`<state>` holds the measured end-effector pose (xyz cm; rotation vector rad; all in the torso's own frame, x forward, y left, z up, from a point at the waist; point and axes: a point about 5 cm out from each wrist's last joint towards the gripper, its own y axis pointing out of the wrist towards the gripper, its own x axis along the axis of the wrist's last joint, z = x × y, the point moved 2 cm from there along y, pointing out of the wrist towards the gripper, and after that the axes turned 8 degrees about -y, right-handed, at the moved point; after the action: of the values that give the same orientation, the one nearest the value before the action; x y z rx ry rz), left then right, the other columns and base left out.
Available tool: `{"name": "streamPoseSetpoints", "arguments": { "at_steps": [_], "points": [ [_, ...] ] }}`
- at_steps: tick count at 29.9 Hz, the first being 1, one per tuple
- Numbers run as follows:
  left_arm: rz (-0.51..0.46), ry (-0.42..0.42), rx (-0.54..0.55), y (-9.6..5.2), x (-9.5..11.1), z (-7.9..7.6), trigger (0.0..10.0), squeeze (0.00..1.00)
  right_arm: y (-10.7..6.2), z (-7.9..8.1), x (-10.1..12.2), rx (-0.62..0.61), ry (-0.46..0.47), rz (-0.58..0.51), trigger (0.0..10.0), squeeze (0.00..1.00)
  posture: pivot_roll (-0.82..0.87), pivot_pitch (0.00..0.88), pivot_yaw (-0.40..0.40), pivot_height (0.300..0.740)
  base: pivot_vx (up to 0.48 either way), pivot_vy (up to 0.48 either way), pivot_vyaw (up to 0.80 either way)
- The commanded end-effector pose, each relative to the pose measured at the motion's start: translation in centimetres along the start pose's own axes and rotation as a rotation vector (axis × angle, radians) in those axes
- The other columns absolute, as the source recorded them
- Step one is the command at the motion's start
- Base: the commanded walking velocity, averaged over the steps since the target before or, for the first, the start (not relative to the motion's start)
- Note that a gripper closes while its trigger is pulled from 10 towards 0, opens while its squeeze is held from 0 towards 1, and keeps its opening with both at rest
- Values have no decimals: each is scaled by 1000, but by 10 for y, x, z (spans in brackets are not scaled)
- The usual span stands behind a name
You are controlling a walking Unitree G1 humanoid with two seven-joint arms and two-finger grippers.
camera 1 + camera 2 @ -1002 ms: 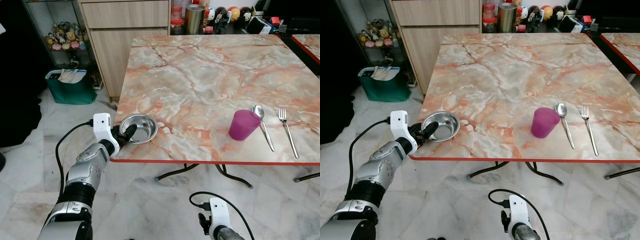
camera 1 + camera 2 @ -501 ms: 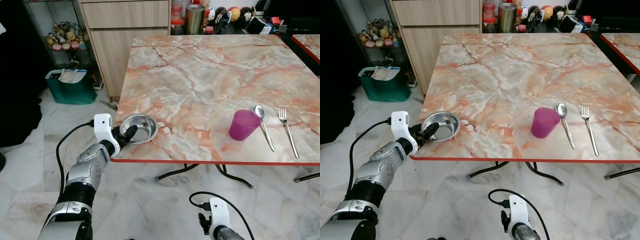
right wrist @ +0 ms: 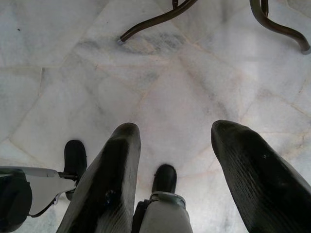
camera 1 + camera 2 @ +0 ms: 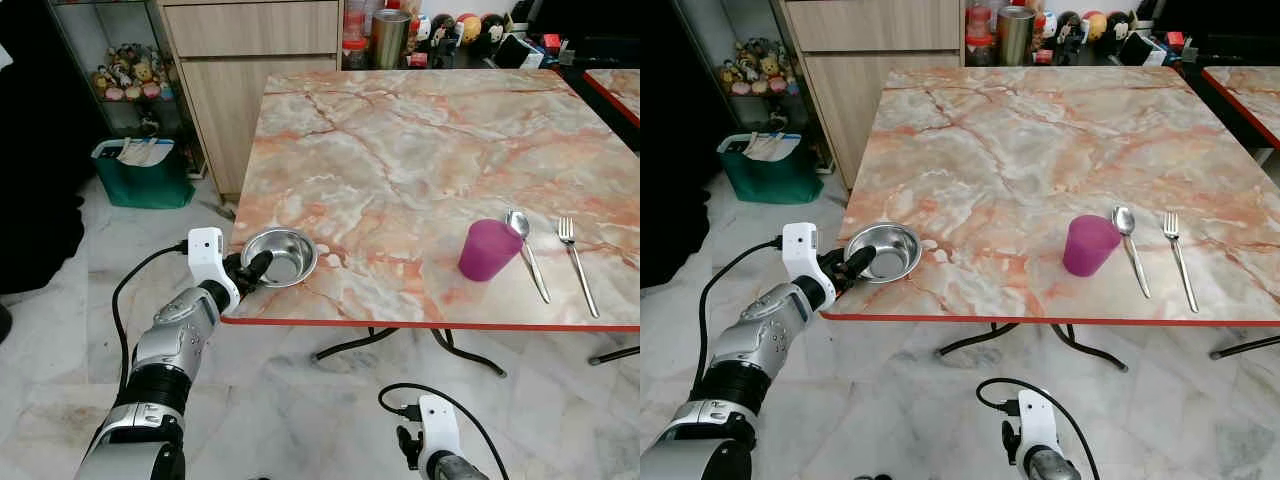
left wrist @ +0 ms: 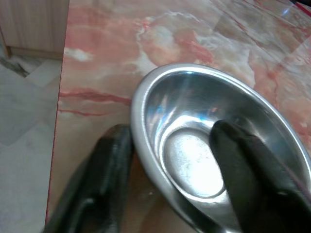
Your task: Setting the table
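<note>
Bowl: round shiny steel bowl (image 4: pixel 280 256), mouth up, at near-left corner of pink marble worktop (image 4: pixel 420 150).
Left gripper (image 5: pixel 170 160): fingers (image 5: pixel 109 167) open astride its rim, one inside, one outside.
Right gripper (image 3: pixel 172 165): fingers spread, above floor.
Beyond: magenta plastic cup (image 4: pixel 487 249), spoon (image 4: pixel 526 250), fork (image 4: pixel 577 262), lengthwise away from robot.

Silver arms, white wrist cams, blk cables.
</note>
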<state>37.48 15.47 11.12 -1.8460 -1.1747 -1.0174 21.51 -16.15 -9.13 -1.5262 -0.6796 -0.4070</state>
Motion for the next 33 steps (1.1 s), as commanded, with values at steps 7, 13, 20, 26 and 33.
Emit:
{"name": "streamPoseSetpoints", "arguments": {
  "at_steps": [7,13,20,26,33],
  "points": [
    [46,12,24,-1,-7,4,2706,0,0,1,-3,0,11,9,10000,0,110,88,18,740,0,0,0],
    [57,13,25,-1,-8,5,5922,0,0,1,-2,1,11,7,10000,0,110,88,17,740,0,0,0],
    [85,18,18,-1,-12,5,5412,0,0,2,-2,2,9,7,10000,0,108,82,22,740,0,0,0],
    [86,15,19,-2,-12,5,0,0,0,2,-1,3,7,6,10000,0,109,76,25,740,0,0,0],
    [82,14,15,-1,-12,5,0,0,0,2,-1,4,1,7,10000,0,108,59,27,740,0,0,0]
  ]
}}
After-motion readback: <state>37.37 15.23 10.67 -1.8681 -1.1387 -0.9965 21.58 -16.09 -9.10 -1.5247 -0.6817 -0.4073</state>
